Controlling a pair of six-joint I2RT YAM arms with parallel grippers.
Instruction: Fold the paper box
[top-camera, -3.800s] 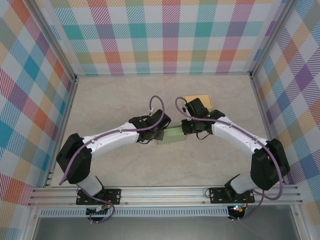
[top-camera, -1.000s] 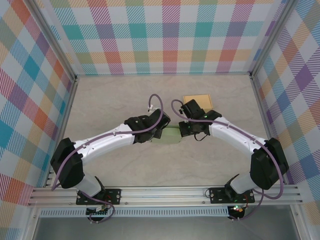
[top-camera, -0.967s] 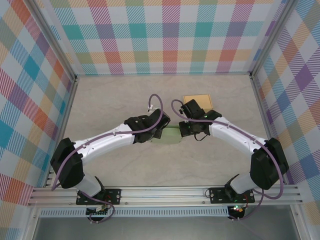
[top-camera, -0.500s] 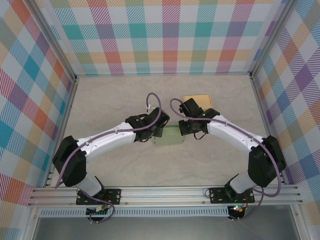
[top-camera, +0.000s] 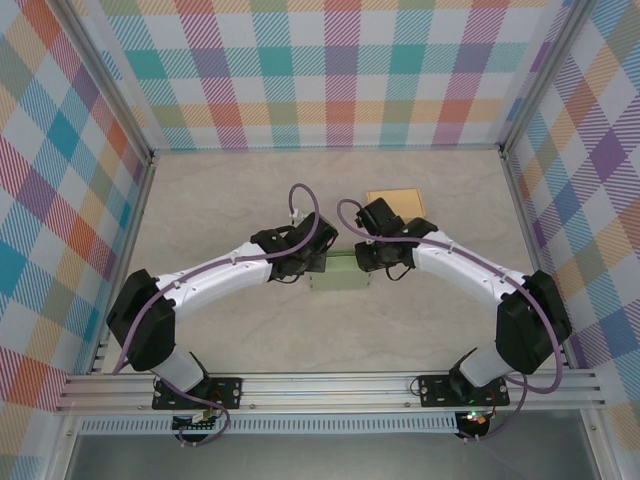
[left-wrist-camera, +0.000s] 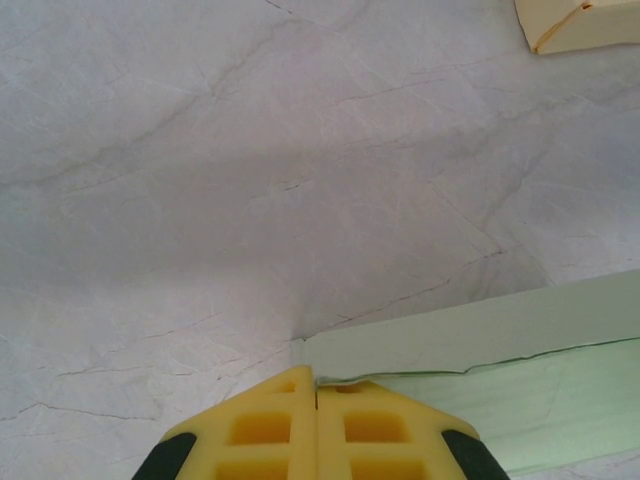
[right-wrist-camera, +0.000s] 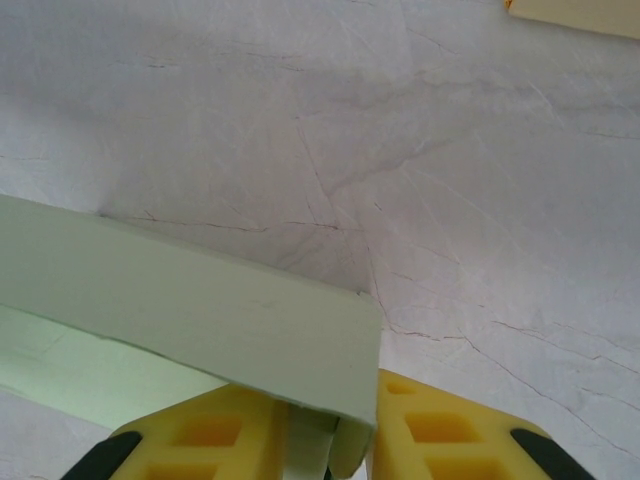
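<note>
The pale green paper box (top-camera: 338, 274) lies flat in the middle of the table between my two grippers. My left gripper (top-camera: 314, 264) is at the box's left end. In the left wrist view its yellow fingers (left-wrist-camera: 290, 420) are pressed together, and the box (left-wrist-camera: 480, 340) has a thin corner edge pinched at the tips of the left gripper (left-wrist-camera: 317, 376). My right gripper (top-camera: 366, 262) is at the box's right end. There the right gripper (right-wrist-camera: 320, 396) has its fingers parted, straddling the upright end wall of the box (right-wrist-camera: 200, 296).
A flat tan cardboard piece (top-camera: 393, 202) lies behind the right gripper, seen also at the top corner of each wrist view as the tan piece (left-wrist-camera: 580, 20) (right-wrist-camera: 590, 12). Checked walls and metal rails (top-camera: 135, 210) enclose the marble tabletop (top-camera: 230, 200).
The right gripper's fingers have come apart around the box's end wall. Both arms have shifted slightly, and the left gripper has closed on the box's corner.
</note>
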